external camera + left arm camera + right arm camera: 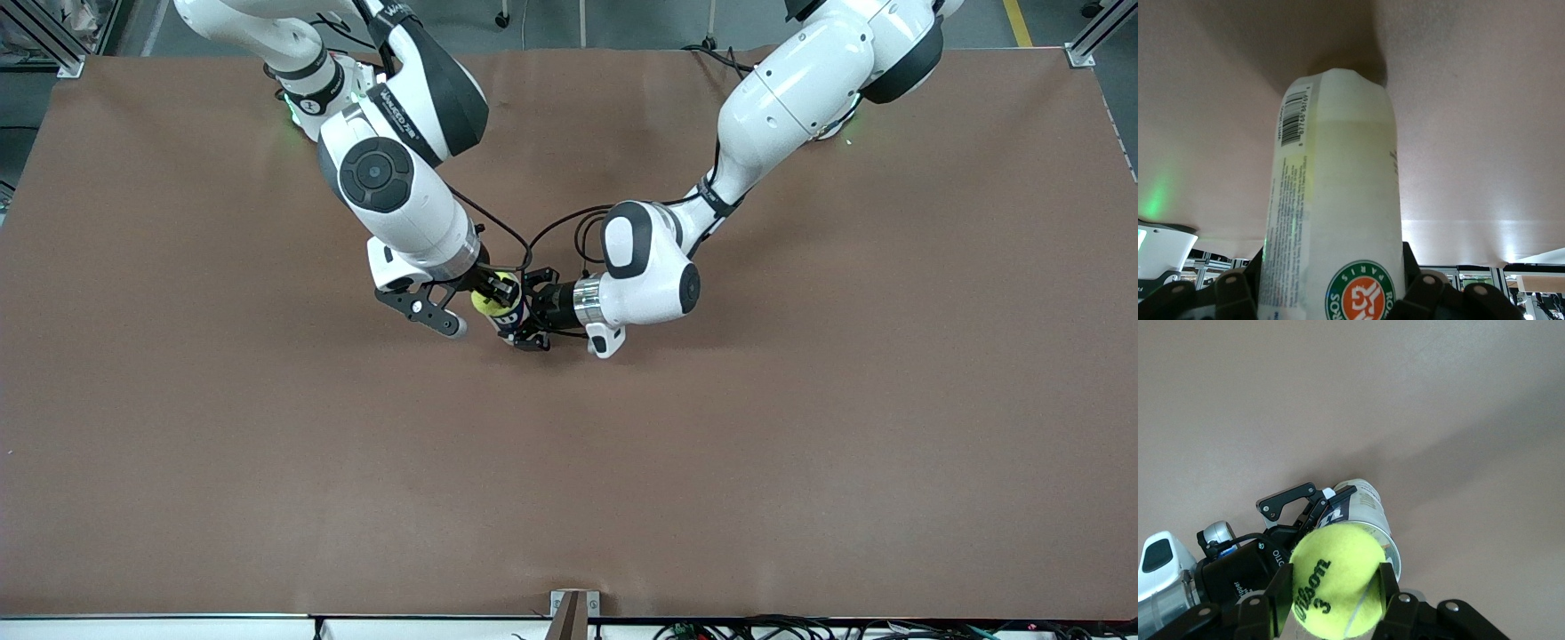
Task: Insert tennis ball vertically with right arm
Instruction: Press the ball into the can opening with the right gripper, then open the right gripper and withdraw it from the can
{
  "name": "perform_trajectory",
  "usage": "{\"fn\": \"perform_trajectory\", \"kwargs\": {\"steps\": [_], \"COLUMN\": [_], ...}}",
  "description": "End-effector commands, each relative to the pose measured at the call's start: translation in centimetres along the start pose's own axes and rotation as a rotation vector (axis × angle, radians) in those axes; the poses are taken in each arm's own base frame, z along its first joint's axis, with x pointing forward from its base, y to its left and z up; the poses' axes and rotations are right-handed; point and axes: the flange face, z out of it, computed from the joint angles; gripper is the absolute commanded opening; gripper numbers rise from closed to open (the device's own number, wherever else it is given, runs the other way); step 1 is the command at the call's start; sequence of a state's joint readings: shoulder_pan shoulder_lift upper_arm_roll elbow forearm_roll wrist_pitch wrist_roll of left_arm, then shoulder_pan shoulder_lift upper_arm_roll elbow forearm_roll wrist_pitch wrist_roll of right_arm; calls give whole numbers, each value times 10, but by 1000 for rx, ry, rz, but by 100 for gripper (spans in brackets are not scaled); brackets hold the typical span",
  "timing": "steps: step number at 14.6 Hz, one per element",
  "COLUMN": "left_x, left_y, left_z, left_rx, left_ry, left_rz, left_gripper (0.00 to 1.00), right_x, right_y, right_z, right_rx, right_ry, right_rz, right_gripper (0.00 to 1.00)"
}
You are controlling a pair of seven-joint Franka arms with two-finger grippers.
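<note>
Mid-table, both arms meet over the brown table (800, 444), and I am watching the ball's alignment with the can's mouth. My right gripper (494, 295) is clenched on the tennis ball (492, 299); the right wrist view shows the two fingers (1281, 597) pressed against either side of the yellow ball (1338, 580), its printed brand and number facing the camera. My left gripper (531, 322) reaches in sideways and clasps the tennis ball can (513, 318) near its upper end. The left wrist view shows the can (1335, 220) filling the gap between the fingers (1431, 300), its barcode end toward the tabletop.

The can is held tilted in the left gripper, about midway between the two arm ends. The ball hangs above it, close to the open mouth. From the right wrist view the can (1368, 520) appears just past the ball, offset rather than hidden squarely beneath it, so I judge the ball is not yet centred on the opening. I cannot tell whether the ball already touches the rim.

The coming move, as I read it, is the right gripper opening to release the ball into the can. The left arm (676, 267) holds the can steady meanwhile.
</note>
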State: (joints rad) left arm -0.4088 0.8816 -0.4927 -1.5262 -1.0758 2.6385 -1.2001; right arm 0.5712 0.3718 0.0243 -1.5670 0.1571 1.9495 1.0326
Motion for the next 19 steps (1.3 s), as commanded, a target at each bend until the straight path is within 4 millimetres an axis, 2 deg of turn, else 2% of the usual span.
{"fn": "perform_trajectory", "kwargs": {"steps": [1, 2, 3, 8, 11, 12, 14, 17, 19], "left_x": [6, 6, 6, 7, 15, 18, 21, 26, 30], "left_y": [-4, -3, -3, -2, 1, 0, 2, 6, 3], "left_z": [-3, -4, -4, -6, -16, -18, -26, -32, -32], "left_rx": [-9, -10, -10, -9, -12, -9, 17, 17, 23], "left_ry": [4, 4, 4, 2, 11, 14, -1, -6, 0], "left_rz": [-1, -2, -2, -7, -4, 0, 3, -5, -4], "left_gripper": [75, 75, 75, 75, 75, 75, 75, 75, 75], "right_x": [1, 1, 1, 3, 11, 10, 20, 36, 52], "right_y": [-1, 0, 0, 4, 17, 26, 55, 108, 144], "right_z": [-1, -1, -1, 0, -9, -23, -66, -122, -146], "right_rx": [-6, -7, -7, -24, -60, -81, -97, -119, -109], "right_ry": [-5, -6, -6, -15, -33, -42, -50, -61, -64], "right_rz": [12, 12, 12, 13, 15, -15, -62, -129, -154], "right_gripper": [74, 94, 100, 100, 100, 100, 100, 100, 100]}}
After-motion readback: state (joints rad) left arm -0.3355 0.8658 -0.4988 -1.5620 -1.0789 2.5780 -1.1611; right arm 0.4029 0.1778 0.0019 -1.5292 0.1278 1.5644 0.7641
